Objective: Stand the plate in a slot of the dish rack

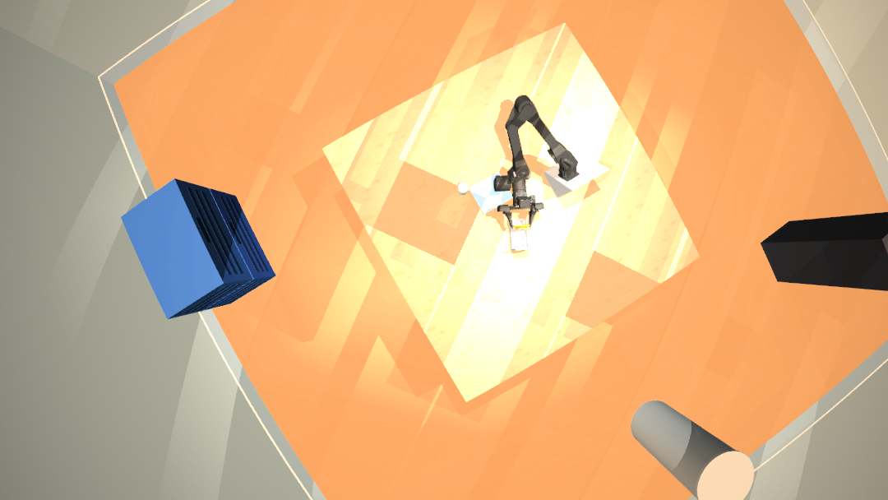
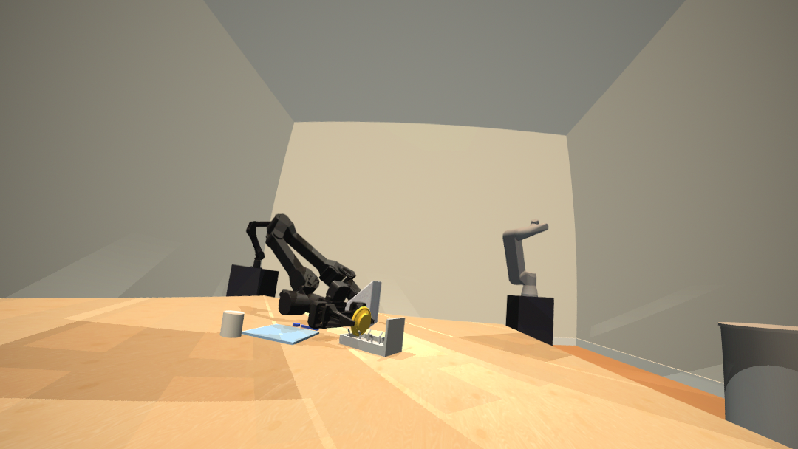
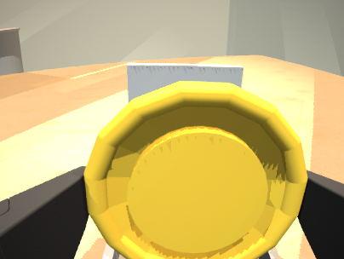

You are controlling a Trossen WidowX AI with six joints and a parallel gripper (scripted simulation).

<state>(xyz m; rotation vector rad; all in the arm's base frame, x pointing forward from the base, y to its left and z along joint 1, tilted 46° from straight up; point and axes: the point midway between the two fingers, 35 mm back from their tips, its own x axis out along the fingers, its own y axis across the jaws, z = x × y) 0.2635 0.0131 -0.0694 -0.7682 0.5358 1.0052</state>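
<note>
The yellow plate [image 1: 522,225] [image 2: 363,321] [image 3: 197,192] stands upright on edge, its face toward the wrist camera. My gripper [image 3: 195,181] is shut on the plate, with one black finger against each side of its rim. The small grey dish rack [image 1: 519,242] [image 2: 395,335] has a tall end wall, which shows behind the plate in the wrist view [image 3: 185,76]. The plate's lower edge is down at the rack's rails, near the end away from that wall. Which slot it is over, and whether it touches the rack floor, I cannot tell.
A light blue mat [image 1: 486,197] [image 2: 278,333] and a white cup [image 1: 463,187] [image 2: 231,323] are beside the arm. A small blue object [image 2: 308,327] lies by the mat. A grey wedge-shaped block [image 1: 561,185] [image 2: 374,303] stands near the arm's base, behind the rack in the exterior view.
</note>
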